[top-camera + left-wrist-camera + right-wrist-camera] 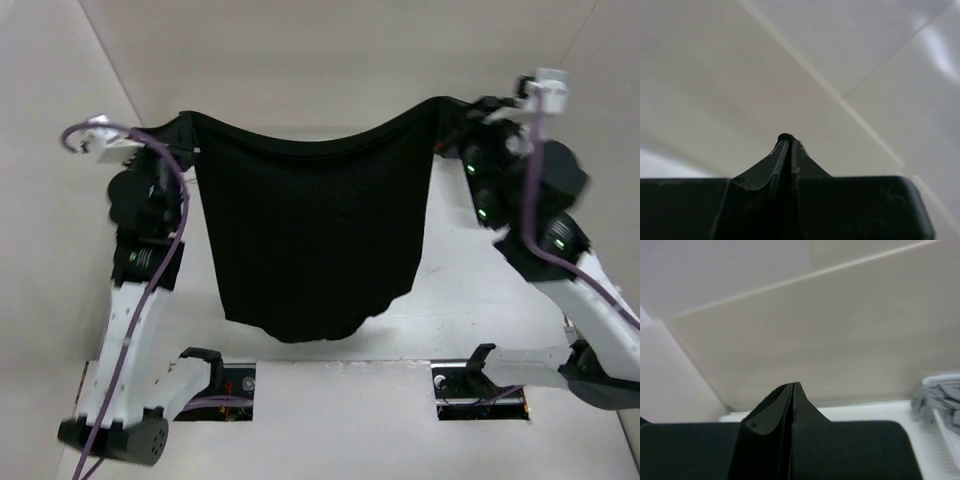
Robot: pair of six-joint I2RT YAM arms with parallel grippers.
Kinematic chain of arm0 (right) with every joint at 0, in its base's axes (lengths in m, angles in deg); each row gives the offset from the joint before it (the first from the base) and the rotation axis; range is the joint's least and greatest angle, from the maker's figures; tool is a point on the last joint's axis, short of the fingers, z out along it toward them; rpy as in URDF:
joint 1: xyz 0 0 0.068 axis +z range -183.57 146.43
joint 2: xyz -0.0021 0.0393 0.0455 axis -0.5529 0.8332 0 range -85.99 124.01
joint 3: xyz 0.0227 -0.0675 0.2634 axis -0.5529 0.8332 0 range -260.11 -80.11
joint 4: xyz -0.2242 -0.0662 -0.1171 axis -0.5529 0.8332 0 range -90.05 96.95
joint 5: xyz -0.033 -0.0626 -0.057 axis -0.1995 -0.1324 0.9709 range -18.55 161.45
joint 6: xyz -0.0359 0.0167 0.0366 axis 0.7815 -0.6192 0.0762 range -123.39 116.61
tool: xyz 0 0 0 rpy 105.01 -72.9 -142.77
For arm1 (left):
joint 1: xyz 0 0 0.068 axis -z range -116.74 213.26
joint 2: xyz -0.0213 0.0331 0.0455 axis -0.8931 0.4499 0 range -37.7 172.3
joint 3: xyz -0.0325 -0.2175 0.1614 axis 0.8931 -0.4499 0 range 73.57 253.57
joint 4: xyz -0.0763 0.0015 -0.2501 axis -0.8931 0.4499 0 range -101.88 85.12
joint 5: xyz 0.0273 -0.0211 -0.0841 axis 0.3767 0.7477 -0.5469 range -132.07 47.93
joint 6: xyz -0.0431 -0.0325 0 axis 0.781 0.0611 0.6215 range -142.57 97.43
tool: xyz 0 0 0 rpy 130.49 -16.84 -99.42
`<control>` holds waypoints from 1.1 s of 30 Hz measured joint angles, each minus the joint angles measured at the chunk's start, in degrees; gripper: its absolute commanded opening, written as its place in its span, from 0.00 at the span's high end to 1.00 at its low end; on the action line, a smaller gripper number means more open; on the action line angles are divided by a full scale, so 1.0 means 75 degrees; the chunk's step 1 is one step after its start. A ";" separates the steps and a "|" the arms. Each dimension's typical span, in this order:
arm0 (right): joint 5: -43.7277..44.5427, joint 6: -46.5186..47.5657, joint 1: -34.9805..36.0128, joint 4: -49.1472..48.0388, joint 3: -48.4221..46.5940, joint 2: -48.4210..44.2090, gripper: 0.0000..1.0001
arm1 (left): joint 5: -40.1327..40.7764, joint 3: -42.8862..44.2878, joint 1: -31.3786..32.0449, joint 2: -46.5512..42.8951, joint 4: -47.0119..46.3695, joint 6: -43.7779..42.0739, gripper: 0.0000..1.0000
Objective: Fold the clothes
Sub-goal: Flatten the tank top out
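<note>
**Top external view: garment held aloft by both arms**

Top external view shows the clothes (310, 240), a single black garment, spread wide and hanging between the two arms. Its upper edge sags in a shallow curve from one raised corner to the other. Its rounded lower edge hangs toward the near side of the tabletop (480, 300); whether it touches the surface cannot be told.

The left corner runs into the left jaws at the end of the left arm (135, 290), and the right corner into the right jaws on the right arm (590, 290). Both pairs are clamped on the fabric.

Left wrist view shows none of the spread cloth. It shows only the left jaws pressed nearly together, with a small dark nub at their tip.

Right wrist view shows the right jaws fully pressed together, with no fabric discernible past them. Only this view shows grey garments (935, 397) in a white basket (951, 440) at its right edge.
</note>
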 measured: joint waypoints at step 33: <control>-0.5243 -0.2847 -0.4628 0.0842 0.0600 0.1131 0.98 | -0.0892 0.0204 -0.1620 0.1798 -0.0577 0.0522 0.99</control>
